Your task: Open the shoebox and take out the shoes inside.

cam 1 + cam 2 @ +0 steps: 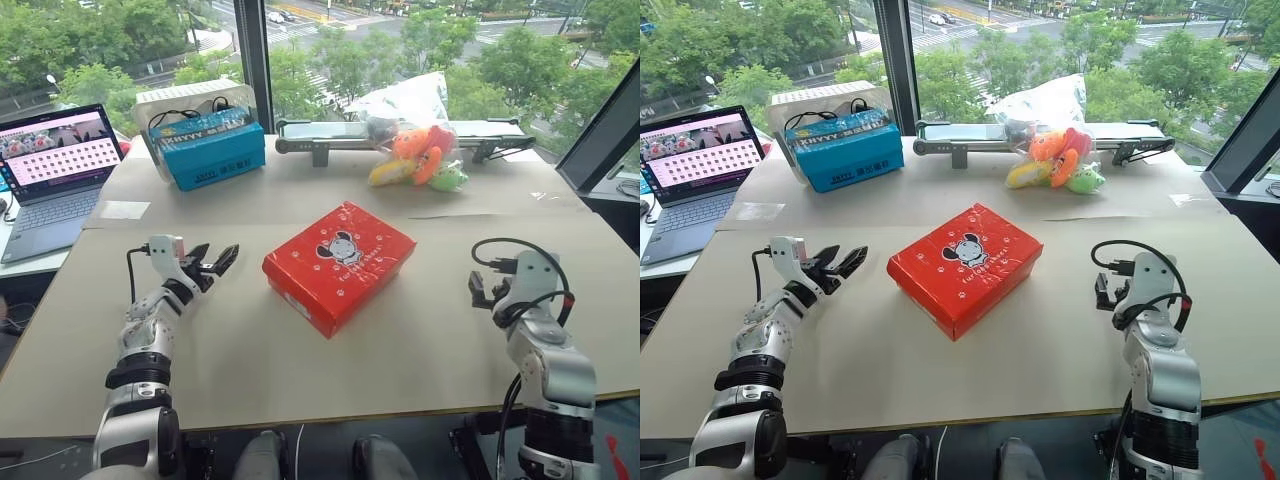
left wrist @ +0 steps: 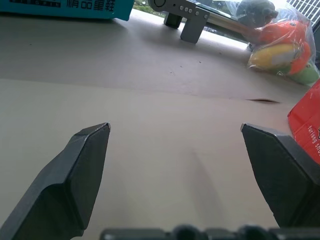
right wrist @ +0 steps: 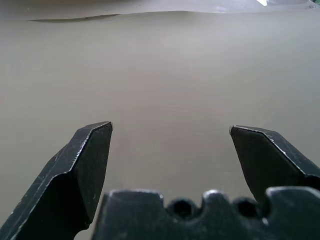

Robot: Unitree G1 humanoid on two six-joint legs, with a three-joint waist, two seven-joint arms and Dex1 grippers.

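The red shoebox (image 1: pixel 338 265) sits in the middle of the big tan table (image 1: pixel 300 380), turned a bit so one corner points at the robot. Its lid is shut. There is bare table all around it, with lots of room on both sides and in front, right down to the near edge. Far behind it, by the window, are a blue box (image 1: pixel 213 152), a clear bag of plush toys (image 1: pixel 418 150) and a long gray bar (image 1: pixel 330 138). A laptop (image 1: pixel 52 178) sits off the table's left edge.

The left gripper (image 1: pixel 212 265) is held out flat over the table, near the box's left side but not touching it. Its two black fingers (image 2: pixel 75 175) are spread wide with nothing between them. From the left wrist, a bit of the red box shows just past one finger.

The right gripper (image 1: pixel 487 290) is well apart from the box's right side, tipped a little down at the table. Its fingers (image 3: pixel 80 170) are spread wide too, and it holds nothing.
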